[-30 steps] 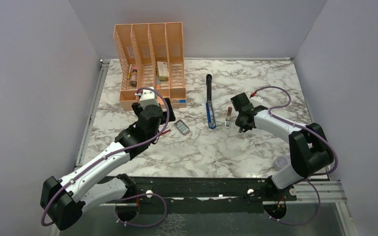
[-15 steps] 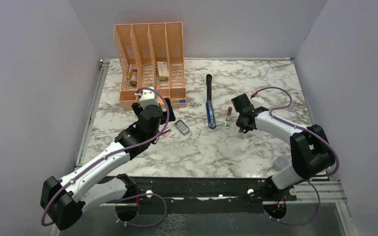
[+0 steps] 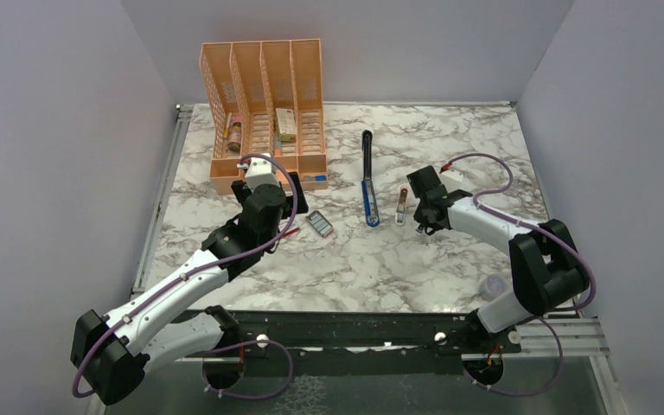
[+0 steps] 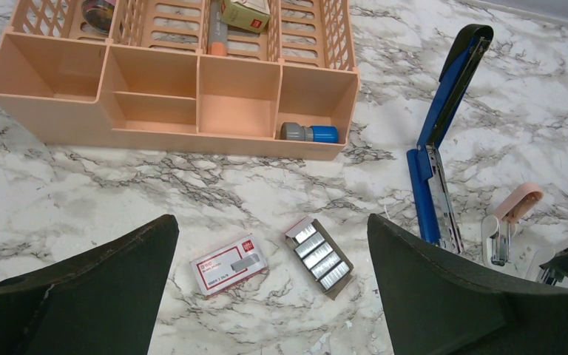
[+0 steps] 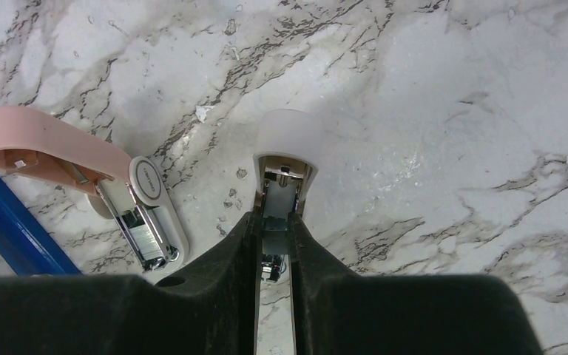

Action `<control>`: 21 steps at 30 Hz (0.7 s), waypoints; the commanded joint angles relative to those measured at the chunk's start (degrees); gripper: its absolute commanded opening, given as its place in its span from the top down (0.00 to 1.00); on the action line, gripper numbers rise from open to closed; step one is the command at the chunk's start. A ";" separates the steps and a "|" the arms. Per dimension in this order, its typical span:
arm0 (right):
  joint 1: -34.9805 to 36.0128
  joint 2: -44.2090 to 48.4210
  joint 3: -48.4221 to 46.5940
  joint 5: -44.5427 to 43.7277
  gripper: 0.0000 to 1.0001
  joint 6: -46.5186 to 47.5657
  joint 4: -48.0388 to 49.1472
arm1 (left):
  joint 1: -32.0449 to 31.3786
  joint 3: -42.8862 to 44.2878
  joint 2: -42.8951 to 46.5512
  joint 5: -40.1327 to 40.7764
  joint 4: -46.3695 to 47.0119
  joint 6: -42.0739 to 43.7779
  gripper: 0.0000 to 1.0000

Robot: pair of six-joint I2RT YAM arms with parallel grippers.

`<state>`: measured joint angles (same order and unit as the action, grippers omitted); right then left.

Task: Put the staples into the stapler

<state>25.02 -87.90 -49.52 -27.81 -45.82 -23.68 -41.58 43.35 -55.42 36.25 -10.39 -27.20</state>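
The blue stapler (image 3: 368,183) lies opened out flat mid-table, its black arm pointing away; it also shows in the left wrist view (image 4: 438,151). The staples sit in a small tray (image 4: 319,253) beside the red-and-white box (image 4: 228,265); the tray also shows from above (image 3: 319,225). My left gripper (image 3: 292,214) hangs open over the box and tray, touching neither (image 4: 274,296). My right gripper (image 3: 422,226) is shut on a small opened-out white mini stapler low over the table, right of a pink-and-white mini stapler (image 5: 81,166).
A peach desk organizer (image 3: 264,112) stands at the back left, holding a small box, a tube and a blue-grey cylinder (image 4: 309,133). The pink-and-white mini stapler (image 3: 402,206) lies just right of the blue stapler. A pale round cap (image 3: 493,284) sits near the right arm's base.
My right gripper has shifted very slightly with the white mini stapler in it. The left arm, stapler and staples have not moved.
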 commanded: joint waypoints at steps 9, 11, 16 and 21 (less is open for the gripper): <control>-0.32 2.05 -0.85 -1.45 0.79 -1.51 -0.95 | 0.20 0.05 0.40 0.23 0.56 -0.22 0.01; -0.27 1.31 -0.92 -1.37 0.79 -1.99 -1.16 | 0.24 0.06 0.60 0.38 0.43 -0.22 0.01; -0.33 0.41 -0.54 -1.01 0.79 -3.01 -1.11 | 0.19 -0.15 0.83 0.53 0.50 -0.22 0.01; -0.32 -0.66 -0.50 0.16 0.79 -3.81 -0.87 | 0.27 0.06 0.43 0.46 0.47 -0.13 0.01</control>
<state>25.02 -87.33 -49.54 -27.77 -47.72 -23.81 -41.58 43.35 -55.42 36.27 -10.39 -27.20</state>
